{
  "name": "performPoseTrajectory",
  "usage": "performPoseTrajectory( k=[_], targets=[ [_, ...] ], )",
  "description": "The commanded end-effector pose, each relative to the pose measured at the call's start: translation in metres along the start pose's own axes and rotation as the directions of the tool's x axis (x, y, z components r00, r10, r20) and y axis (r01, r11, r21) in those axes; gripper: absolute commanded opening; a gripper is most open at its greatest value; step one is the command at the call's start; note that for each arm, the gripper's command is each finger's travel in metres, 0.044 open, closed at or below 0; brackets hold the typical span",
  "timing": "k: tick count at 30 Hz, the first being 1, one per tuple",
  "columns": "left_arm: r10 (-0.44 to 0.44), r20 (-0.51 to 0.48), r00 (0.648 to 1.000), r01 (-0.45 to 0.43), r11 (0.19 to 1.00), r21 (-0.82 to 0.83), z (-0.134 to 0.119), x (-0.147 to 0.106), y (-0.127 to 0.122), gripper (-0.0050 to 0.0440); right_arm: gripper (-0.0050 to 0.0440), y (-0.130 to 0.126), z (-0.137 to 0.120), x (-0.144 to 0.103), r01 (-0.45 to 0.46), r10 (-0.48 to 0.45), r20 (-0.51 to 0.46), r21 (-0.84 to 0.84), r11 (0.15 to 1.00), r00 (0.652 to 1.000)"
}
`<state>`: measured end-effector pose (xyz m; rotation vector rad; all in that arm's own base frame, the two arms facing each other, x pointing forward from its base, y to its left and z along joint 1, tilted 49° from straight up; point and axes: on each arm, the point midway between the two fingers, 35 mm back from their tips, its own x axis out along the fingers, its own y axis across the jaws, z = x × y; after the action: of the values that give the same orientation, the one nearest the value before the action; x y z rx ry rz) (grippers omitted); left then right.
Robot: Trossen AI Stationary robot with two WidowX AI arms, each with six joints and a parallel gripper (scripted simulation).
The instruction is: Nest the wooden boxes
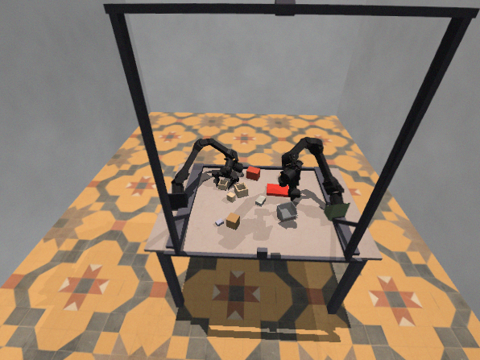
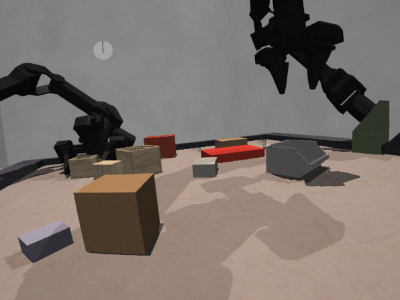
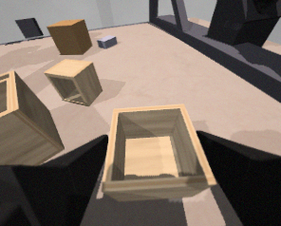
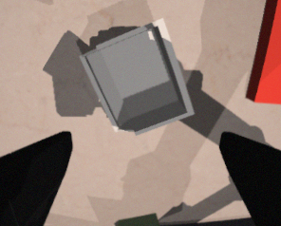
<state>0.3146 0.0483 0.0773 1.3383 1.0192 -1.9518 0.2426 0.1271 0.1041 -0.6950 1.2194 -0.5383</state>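
L end effector (image 1: 226, 182) (image 2: 85, 162) (image 3: 153, 135) open around box (image 1: 223, 184) (image 2: 83, 167) (image 3: 149, 154)
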Motion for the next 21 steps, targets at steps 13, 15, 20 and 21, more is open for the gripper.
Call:
performPoseTrajectory(
  k=[13, 15, 20, 21],
  targets=[
    [0.012, -0.254, 0.967, -0.011, 1.000, 0.007, 0.019, -0.014, 0.000, 0.0400, 0.0400, 0.000, 0.002, -0.003, -0.005, 0.005, 0.009, 0.010, 1.000, 1.000],
    [0.014, -0.273, 0.962, -0.012, 1.000, 0.007, 0.020, -0.014, 0.000, 0.0400, 0.0400, 0.000, 0.002, -0.003, -0.005, 0.005, 0.009, 0.010, 1.000, 1.000],
    [0.007, -0.369, 0.929, -0.004, 1.000, 0.007, 0.028, -0.016, 0.000, 0.0400, 0.0400, 0.000, 0.002, -0.003, -0.005, 0.005, 0.009, 0.010, 1.000, 1.000],
    [0.007, -0.369, 0.929, -0.004, 1.000, 0.007, 0.028, -0.016, 0.000, 0.0400, 0.0400, 0.000, 0.002, -0.003, -0.005, 0.005, 0.009, 0.010, 1.000, 1.000]
  ],
)
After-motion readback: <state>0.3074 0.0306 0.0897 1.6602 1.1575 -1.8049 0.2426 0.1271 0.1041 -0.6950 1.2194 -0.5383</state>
